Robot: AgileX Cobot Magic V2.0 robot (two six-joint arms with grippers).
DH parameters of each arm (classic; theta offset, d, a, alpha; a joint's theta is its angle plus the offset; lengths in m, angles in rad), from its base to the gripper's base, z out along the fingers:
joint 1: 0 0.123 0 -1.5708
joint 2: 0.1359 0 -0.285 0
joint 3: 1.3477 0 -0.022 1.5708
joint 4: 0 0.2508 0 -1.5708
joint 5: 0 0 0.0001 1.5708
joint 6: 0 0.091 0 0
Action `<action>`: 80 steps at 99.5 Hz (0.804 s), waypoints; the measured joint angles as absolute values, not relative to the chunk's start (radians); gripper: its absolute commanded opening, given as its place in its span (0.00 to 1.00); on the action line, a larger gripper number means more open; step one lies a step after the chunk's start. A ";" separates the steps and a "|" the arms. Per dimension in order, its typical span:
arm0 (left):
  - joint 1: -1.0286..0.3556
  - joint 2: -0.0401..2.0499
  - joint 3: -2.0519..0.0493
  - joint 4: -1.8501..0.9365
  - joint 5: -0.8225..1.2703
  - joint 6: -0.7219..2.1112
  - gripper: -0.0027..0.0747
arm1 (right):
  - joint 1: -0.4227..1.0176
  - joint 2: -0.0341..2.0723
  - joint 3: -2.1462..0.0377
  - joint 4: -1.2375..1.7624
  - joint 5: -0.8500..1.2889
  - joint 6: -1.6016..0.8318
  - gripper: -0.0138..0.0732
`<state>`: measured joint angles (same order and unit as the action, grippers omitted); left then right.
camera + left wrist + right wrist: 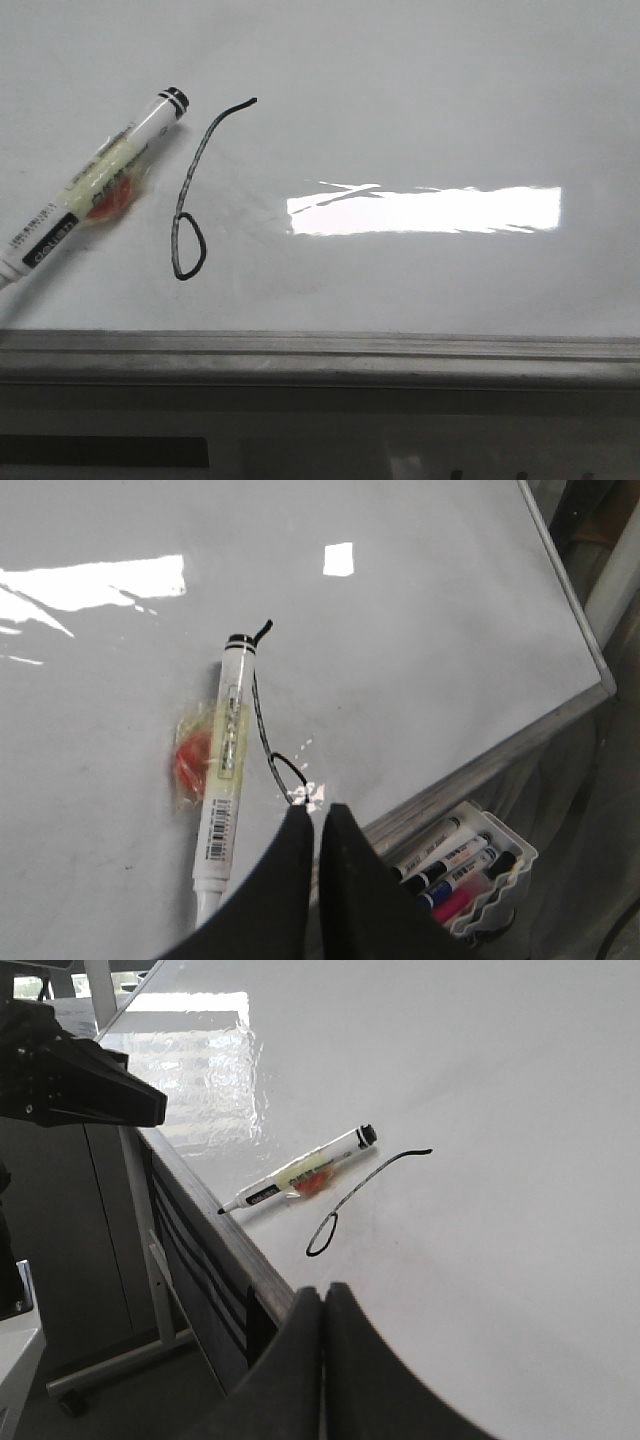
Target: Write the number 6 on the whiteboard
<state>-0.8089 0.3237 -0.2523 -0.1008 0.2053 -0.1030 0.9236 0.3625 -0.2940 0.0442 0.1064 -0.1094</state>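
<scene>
- The number 6 sits drawn on the whiteboard, at about eight o'clock from the glare.
- A marker lies flat just beside it, at nine o'clock — uncapped.
- Left gripper — jaws together, holding nothing.
- Right gripper — jaws together too, empty.

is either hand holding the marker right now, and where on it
Nothing is held. The marker lies loose on the whiteboard beside the number 6. The left hand and right hand are both shut and empty.

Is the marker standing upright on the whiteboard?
No, the marker lies flat on the whiteboard, just left of the number 6.
</scene>
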 measured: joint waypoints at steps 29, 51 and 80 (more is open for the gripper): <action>-0.809 0.324 -0.252 -0.101 0.211 -0.103 0.01 | 0.924 0.338 -0.288 0.044 0.106 -0.109 0.09; -0.809 0.324 -0.252 -0.101 0.211 -0.103 0.01 | 0.924 0.338 -0.288 0.044 0.106 -0.109 0.09; -0.797 0.315 -0.216 -0.101 0.212 -0.103 0.01 | 0.924 0.338 -0.288 0.044 0.106 -0.109 0.09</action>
<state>-0.7972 0.3153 -0.2159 -0.1008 0.2120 -0.1030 0.9236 0.3378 -0.2877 0.0442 0.1064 -0.1094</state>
